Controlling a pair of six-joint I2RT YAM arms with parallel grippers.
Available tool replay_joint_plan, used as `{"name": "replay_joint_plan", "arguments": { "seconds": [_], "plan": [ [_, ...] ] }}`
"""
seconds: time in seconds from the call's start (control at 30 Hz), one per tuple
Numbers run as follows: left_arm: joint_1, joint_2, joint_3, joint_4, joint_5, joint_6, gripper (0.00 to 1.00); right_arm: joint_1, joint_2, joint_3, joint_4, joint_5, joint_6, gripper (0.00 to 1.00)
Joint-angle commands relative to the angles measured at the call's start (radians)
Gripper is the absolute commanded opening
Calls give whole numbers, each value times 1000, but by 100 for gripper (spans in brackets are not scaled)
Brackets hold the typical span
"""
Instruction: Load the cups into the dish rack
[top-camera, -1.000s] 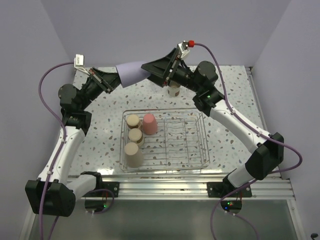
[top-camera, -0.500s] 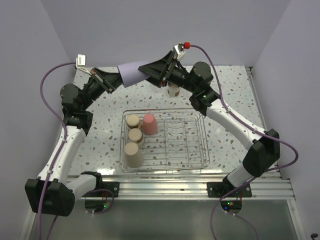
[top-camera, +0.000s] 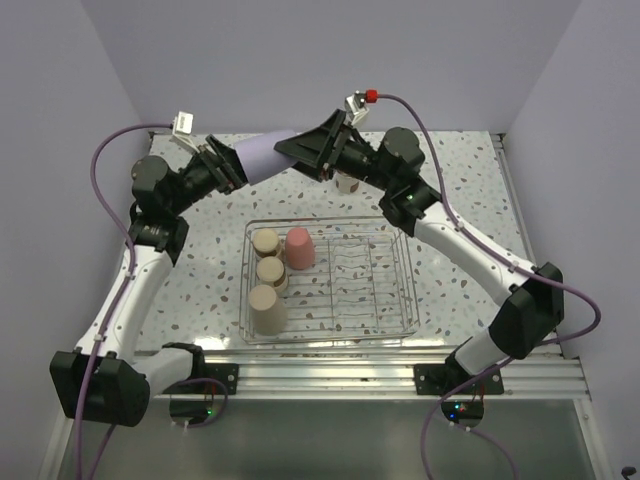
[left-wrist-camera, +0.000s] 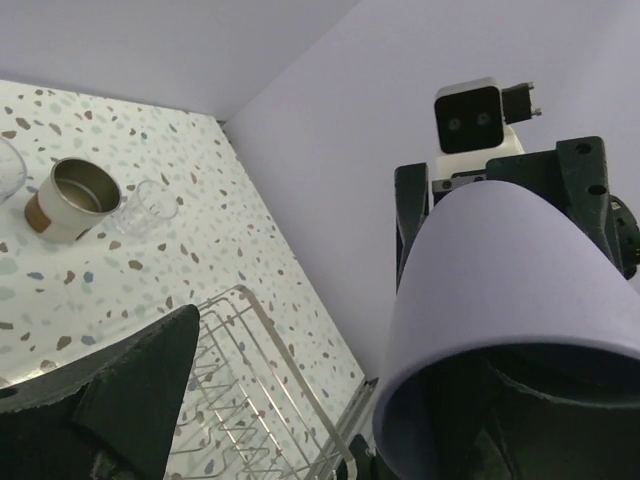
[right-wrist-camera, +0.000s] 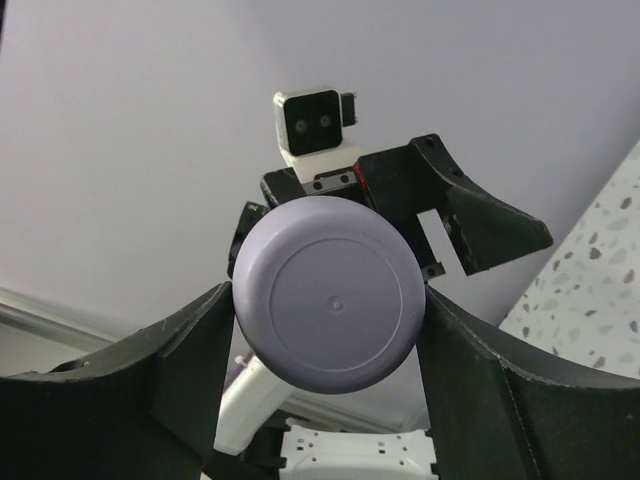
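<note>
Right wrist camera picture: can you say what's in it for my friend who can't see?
A lavender cup, bottom first, fills the middle, pinched by the dark right gripper. Behind it sits the open left gripper with its white camera, against a purple wall.

The dish rack (top-camera: 350, 300) sits on the table (top-camera: 200, 270) at the near middle, between my arms. Three cups line its left wall: near cup (top-camera: 264, 308), middle cup (top-camera: 270, 271) and far cup (top-camera: 265, 242). A fourth cup (top-camera: 300, 247) stands just right of the far one. Behind the rack, a table cup (top-camera: 347, 182) stands under my right arm, with a neighbour cup (left-wrist-camera: 150, 205) just beside it. Higher up, behind the rack's far left corner, the raised cup (top-camera: 262, 155) lies sideways, my left claw (top-camera: 232, 165) at its mouth and my right claw (top-camera: 290, 150) around its base.
</note>
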Motion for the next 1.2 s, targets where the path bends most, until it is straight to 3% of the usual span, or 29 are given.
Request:
{"name": "replay_joint_plan", "arguments": {
  "seconds": [0.0, 0.2, 0.33, 0.5, 0.63, 0.7, 0.83, 1.17],
  "plan": [
    [-4, -6, 63, -166, 10, 155, 89, -28, -101, -28, -29, 13, -65, 0],
    [-1, -21, 113, -433, -63, 319, 94, -103, -207, -82, -196, 28, -186, 0],
    [2, -37, 138, -544, -146, 397, 95, -112, -283, -70, -435, 51, -395, 0],
    [4, -18, 224, -717, -344, 492, 95, -108, -355, -82, -620, 73, -583, 0],
    [4, -5, 271, -788, -456, 523, 95, -34, -383, -82, -835, 155, -816, 0],
    [4, -3, 277, -795, -482, 528, 95, 67, -382, -86, -922, 261, -909, 0],
    [4, -3, 276, -797, -485, 517, 95, 219, -360, -131, -964, 392, -947, 0],
    [4, -28, 258, -838, -507, 496, 93, 307, -213, -194, -912, 528, -1019, 0]
  ]
}}
